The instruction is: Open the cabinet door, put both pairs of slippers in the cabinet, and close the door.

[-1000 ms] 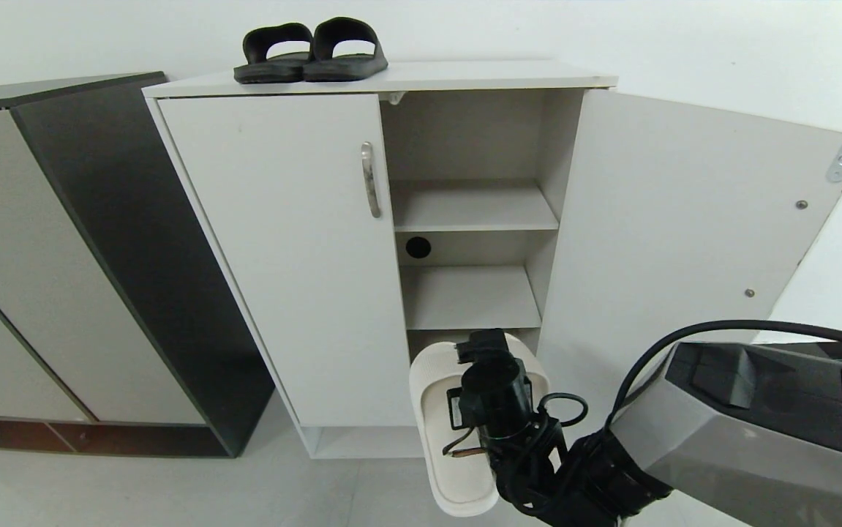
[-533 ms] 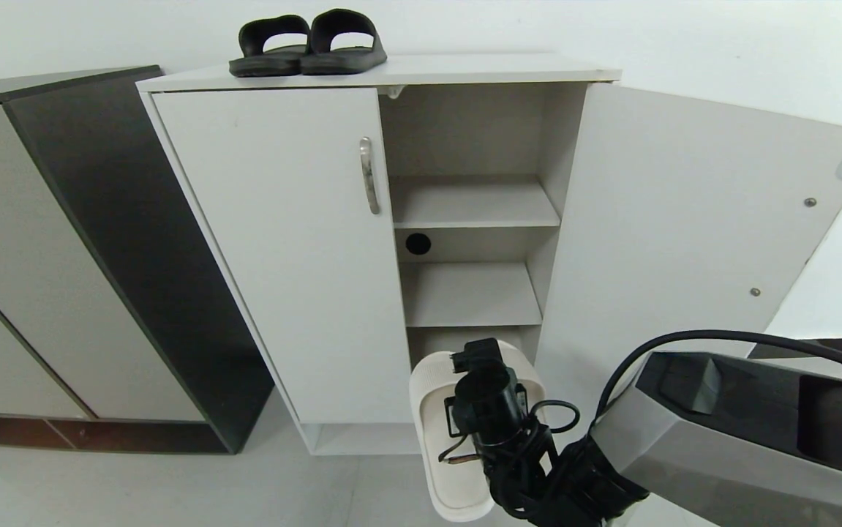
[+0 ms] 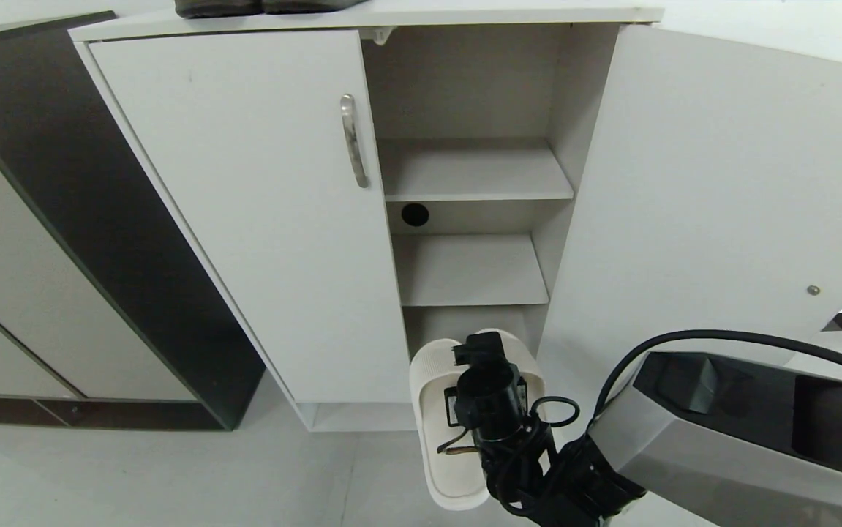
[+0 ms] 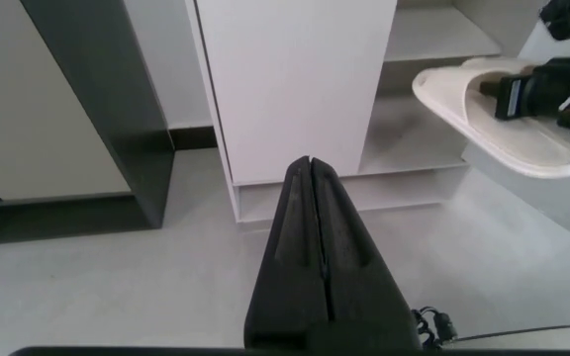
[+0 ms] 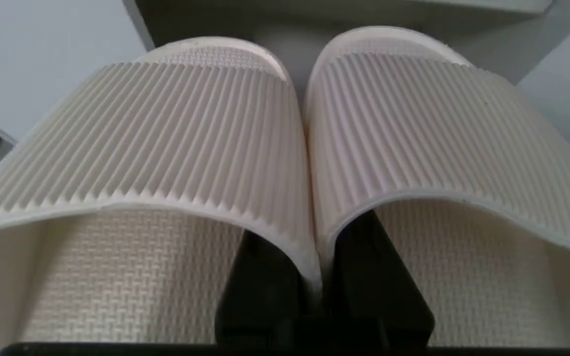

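Nearer the cabinet (image 3: 245, 183) now, right hand (image 5: 317, 297) pinches white slippers (image 5: 196, 129) by inner edges.

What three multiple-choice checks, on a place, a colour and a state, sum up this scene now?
1. Where is the white pair of slippers? A on the floor; B in the right gripper, low before the cabinet; C inside a drawer.
2. What colour is the pair on the cabinet top? A black; B red; C white.
3. How is the right cabinet door? A shut; B open; C removed.
Answers: 1 B, jaws clamp both slippers' inner edges; 2 A, dark soles show there; 3 B, shelves are exposed.
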